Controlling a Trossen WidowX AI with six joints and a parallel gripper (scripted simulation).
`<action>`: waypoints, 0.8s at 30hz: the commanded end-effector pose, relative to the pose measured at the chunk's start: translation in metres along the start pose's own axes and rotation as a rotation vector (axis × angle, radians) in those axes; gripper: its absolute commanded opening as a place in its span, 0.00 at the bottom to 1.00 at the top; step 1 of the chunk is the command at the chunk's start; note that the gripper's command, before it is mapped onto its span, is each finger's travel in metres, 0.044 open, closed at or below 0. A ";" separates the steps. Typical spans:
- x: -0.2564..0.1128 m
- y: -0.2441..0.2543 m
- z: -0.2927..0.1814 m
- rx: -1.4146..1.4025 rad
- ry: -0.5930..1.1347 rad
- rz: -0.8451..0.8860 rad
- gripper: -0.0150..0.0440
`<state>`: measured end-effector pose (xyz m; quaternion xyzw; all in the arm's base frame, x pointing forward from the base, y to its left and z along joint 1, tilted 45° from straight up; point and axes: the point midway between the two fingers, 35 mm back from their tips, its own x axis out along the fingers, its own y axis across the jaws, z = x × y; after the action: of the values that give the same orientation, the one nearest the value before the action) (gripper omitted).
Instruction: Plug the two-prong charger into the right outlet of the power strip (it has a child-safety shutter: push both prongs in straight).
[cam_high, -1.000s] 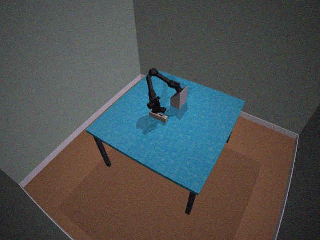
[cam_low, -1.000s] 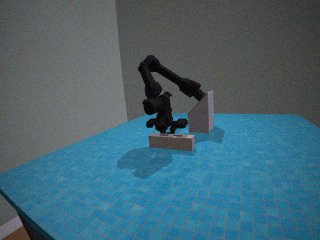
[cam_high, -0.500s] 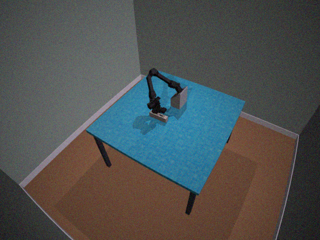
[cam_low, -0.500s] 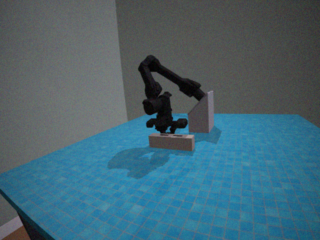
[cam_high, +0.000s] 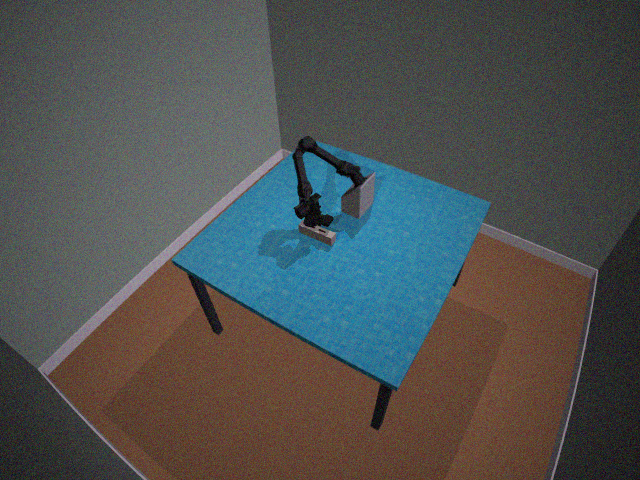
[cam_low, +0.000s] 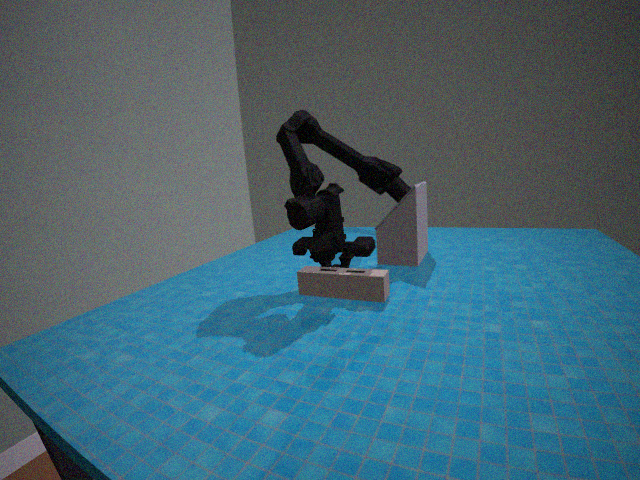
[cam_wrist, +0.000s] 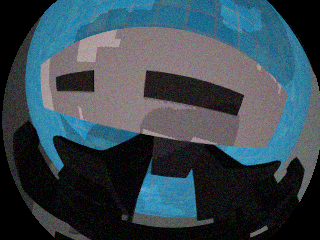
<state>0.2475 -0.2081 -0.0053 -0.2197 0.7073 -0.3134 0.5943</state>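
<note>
The pale power strip (cam_high: 317, 236) (cam_low: 341, 286) (cam_wrist: 120, 65) lies on the blue table, with two dark openings in its top. In the wrist view the small opening (cam_wrist: 75, 81) is on the left and the wide opening (cam_wrist: 192, 92) is right of centre. My gripper (cam_low: 331, 263) (cam_wrist: 174, 133) points down at the strip's arm-side edge and is shut on the dark charger (cam_wrist: 170, 162). The charger shows between the fingertips, short of the wide opening in the wrist view, and a shadow falls on the strip there. Its prongs cannot be made out, and its exact height over the strip is unclear.
A pale wedge-shaped block (cam_high: 351, 202) (cam_low: 398, 240) stands at the arm's base, behind and right of the strip. The arm (cam_high: 325, 152) (cam_low: 336, 144) arches above the blue table (cam_high: 372, 279) (cam_low: 413, 361). Walls stand beyond the table.
</note>
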 end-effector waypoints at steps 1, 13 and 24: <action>-0.006 -0.001 0.008 0.014 -0.036 0.000 0.25; -0.005 -0.001 0.008 0.014 -0.036 0.000 0.25; -0.003 -0.001 0.008 0.014 -0.036 0.000 0.25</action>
<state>0.2473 -0.2080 -0.0057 -0.2199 0.7053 -0.3134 0.5966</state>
